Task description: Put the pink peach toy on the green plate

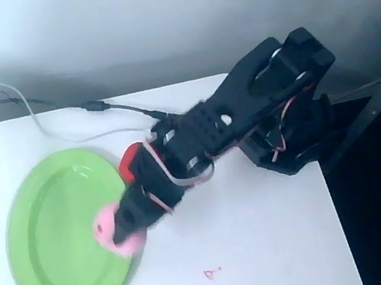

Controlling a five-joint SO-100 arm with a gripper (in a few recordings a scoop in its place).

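Landmark: the green plate (63,233), a big oval dish lying flat on the left part of the white bench (266,247).
Peach: the pink peach toy (112,234) sits over the plate's right rim, partly hidden by the arm's tip.
Jaws: the black gripper (125,223) comes in from the plate's right, its jaws pinching the peach on either side.
Strawberry: a red toy (132,159) lies just beyond the plate's upper right edge, tucked under the arm.
Cables: a white cable (32,114) and a black cable (123,110) trail across the bench above the plate.
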